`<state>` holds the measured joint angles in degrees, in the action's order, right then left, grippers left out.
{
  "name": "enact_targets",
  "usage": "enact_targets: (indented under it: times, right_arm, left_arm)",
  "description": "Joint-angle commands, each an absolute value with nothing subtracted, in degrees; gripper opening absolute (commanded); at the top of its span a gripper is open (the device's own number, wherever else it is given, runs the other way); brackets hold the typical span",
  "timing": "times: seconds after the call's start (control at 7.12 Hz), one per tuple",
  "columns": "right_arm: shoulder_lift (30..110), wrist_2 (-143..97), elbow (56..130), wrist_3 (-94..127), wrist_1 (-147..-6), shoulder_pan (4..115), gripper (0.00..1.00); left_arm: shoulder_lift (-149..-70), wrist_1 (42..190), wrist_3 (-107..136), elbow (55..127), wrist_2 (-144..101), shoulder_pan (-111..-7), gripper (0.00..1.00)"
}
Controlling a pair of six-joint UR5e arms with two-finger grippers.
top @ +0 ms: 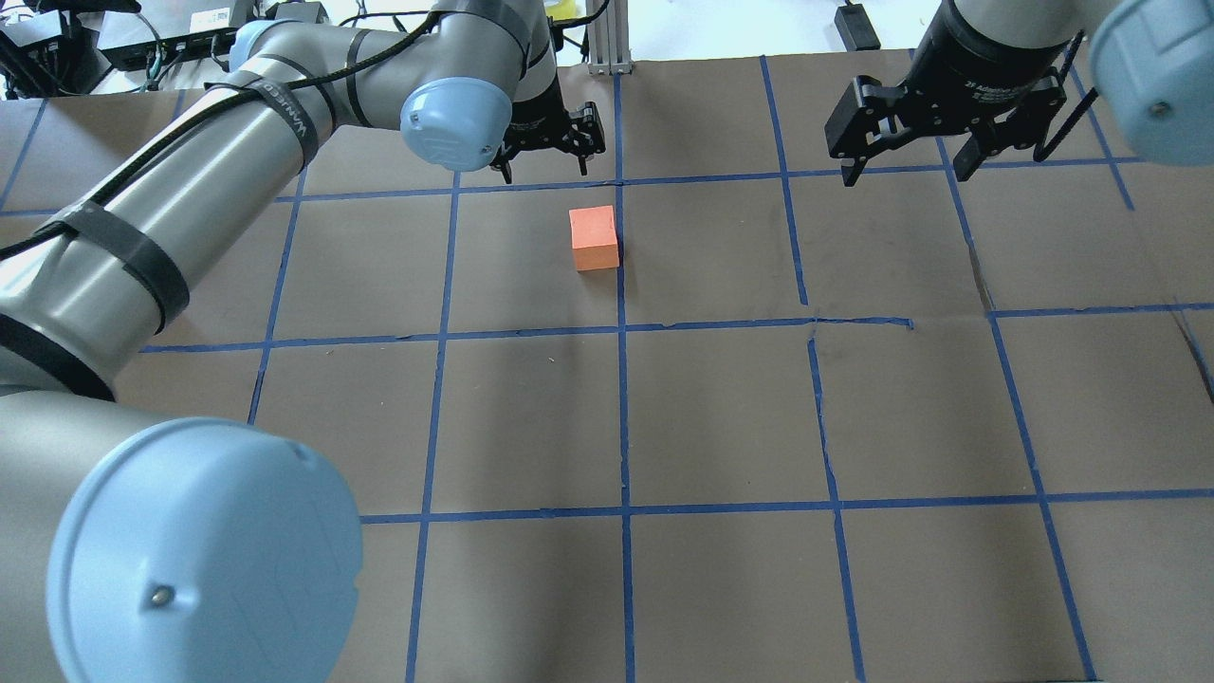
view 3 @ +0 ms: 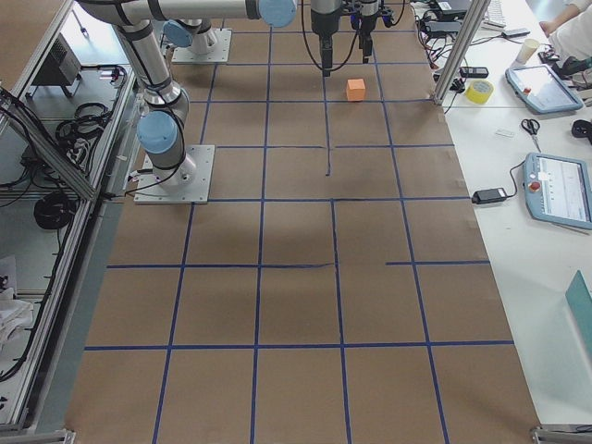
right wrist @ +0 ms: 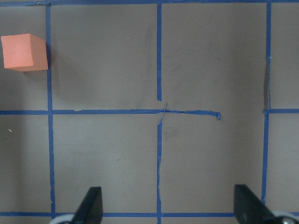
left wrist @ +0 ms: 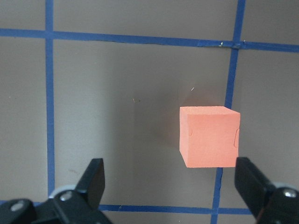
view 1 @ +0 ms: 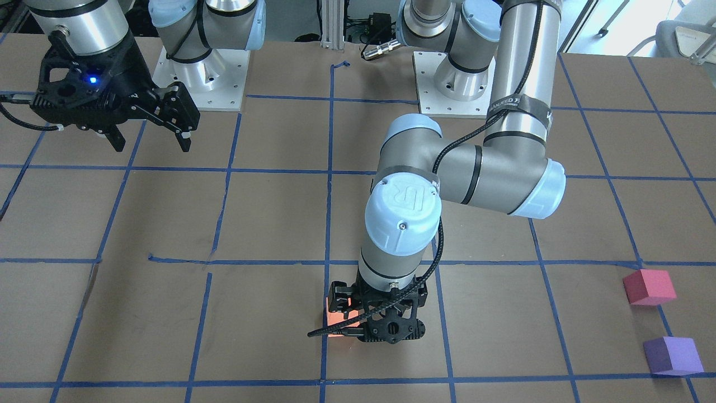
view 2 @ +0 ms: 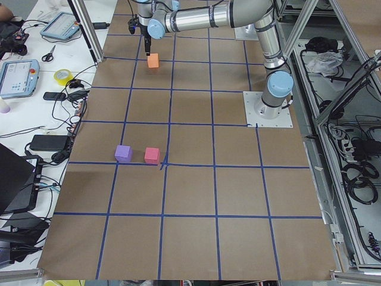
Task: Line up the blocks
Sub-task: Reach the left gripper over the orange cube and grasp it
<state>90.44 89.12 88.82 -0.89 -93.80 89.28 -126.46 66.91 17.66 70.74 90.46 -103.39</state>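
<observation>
The orange block [top: 595, 237] rests on the table beside a blue tape line. My left gripper [top: 541, 171] hovers above it, open. In the left wrist view the orange block [left wrist: 210, 135] lies between the spread fingers [left wrist: 93, 177], closer to the right one, and nothing touches it. In the front-facing view the gripper body covers most of the orange block [view 1: 334, 319]. The red-pink block [view 1: 649, 286] and the purple block [view 1: 672, 356] sit side by side far off at the table's left end. My right gripper [top: 904, 175] hangs open and empty over bare table.
Brown paper with a blue tape grid [top: 624, 408] covers the table. The two arm bases [view 1: 201, 73] stand at the robot's edge. Beyond the far edge a bench holds tablets [view 3: 560, 190], a tape roll [view 3: 479, 91] and cables.
</observation>
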Motion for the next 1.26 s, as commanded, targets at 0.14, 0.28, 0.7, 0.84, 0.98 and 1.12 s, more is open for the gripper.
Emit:
enact_targets:
  times: [0.14,0.28,0.7,0.84,0.98,1.12]
  right_arm:
    - [90.44,89.03,89.12,-0.79,-93.69,89.3,1.0]
    - [90.44,88.86,89.21,-0.79,-93.78,89.21,1.0]
    - [90.26,88.51,89.47,-0.7,-94.04,89.21,1.0]
    - [90.26,88.42,89.47,-0.62,-94.04,89.21,1.0]
    - [90.26,88.33,89.56,-0.62,-94.13,89.21,1.0]
    - [90.18,88.16,89.65,-0.44,-94.13,89.21,1.0]
  left_arm:
    - [-134.1,63.3,21.88,67.24,90.53,-105.81,1.0]
    - [-134.9,63.28,21.28,67.15,90.61,-106.34,1.0]
    - [-137.02,63.37,19.25,67.67,91.93,-106.26,1.0]
    - [-137.2,63.98,18.99,67.85,91.85,-106.26,1.0]
    - [-137.2,65.12,18.72,68.37,91.76,-106.26,1.0]
    - [-137.2,66.43,18.55,68.47,91.76,-106.35,1.0]
